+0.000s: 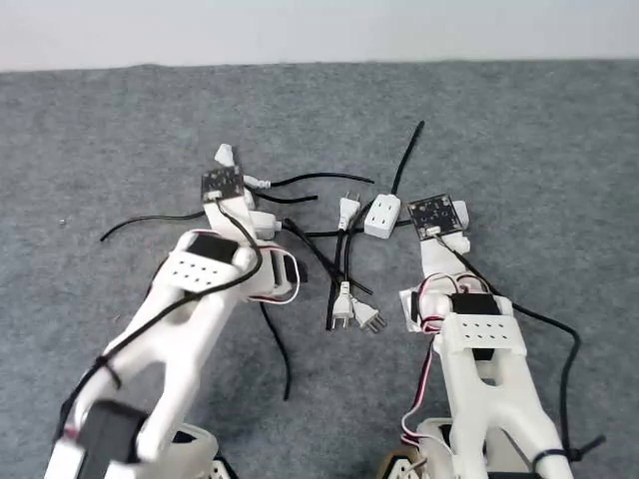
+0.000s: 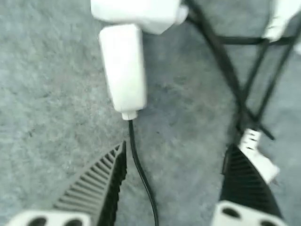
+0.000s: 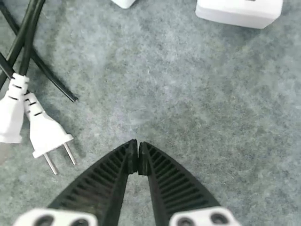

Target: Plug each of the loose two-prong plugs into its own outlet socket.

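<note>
My left gripper [image 2: 176, 149] is open over the grey carpet. A long white outlet socket [image 2: 123, 70] lies just ahead of its fingers, and its black cord [image 2: 141, 179] runs back between them. A white block [image 2: 136, 12] sits against that socket's far end. A small white plug [image 2: 256, 153] lies by one finger [image 2: 244, 181]. My right gripper [image 3: 138, 157] is shut on nothing, just above the carpet. Beside it lie a white two-prong plug [image 3: 47, 136] and a second plug [image 3: 11, 117]. A white outlet socket [image 3: 240, 12] lies ahead of it, also seen from above [image 1: 383, 215].
Black cords [image 1: 334, 259] cross the carpet between the two arms. Another plug [image 1: 348, 208] lies next to the socket, and two plugs [image 1: 342, 304] lie side by side nearer the arms' bases. Bare carpet [image 1: 559, 150] stretches far right.
</note>
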`<action>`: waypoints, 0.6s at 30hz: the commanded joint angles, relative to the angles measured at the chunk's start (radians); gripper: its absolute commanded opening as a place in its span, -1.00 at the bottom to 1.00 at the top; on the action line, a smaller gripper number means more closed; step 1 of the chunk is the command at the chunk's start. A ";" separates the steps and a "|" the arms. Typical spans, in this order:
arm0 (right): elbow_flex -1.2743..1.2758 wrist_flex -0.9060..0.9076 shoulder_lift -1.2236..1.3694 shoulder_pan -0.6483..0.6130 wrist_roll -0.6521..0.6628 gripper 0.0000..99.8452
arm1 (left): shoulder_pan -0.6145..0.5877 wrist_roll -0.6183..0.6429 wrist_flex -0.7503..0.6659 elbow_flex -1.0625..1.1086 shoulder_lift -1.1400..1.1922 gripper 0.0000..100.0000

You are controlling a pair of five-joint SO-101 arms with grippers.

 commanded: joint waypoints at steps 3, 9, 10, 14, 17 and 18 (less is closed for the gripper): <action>-0.011 0.004 -0.001 0.012 -0.006 -0.89 | 0.002 -0.121 0.107 -0.008 -0.265 -0.40; -0.011 0.005 -0.001 0.012 -0.009 -0.89 | 0.044 -0.140 0.026 -0.007 -0.226 -0.77; -0.011 0.005 -0.001 0.012 -0.011 -0.89 | 0.063 -0.140 -0.003 -0.010 -0.175 -0.88; -0.011 0.008 -0.001 0.012 -0.009 -0.89 | 0.120 -0.140 -0.130 -0.041 0.020 -0.97; -0.011 0.008 -0.001 0.012 -0.008 -0.89 | 0.101 -0.138 -0.189 -0.074 0.115 -0.98; -0.011 0.008 -0.001 0.012 -0.008 -0.89 | 0.084 -0.138 -0.195 -0.077 0.133 -0.98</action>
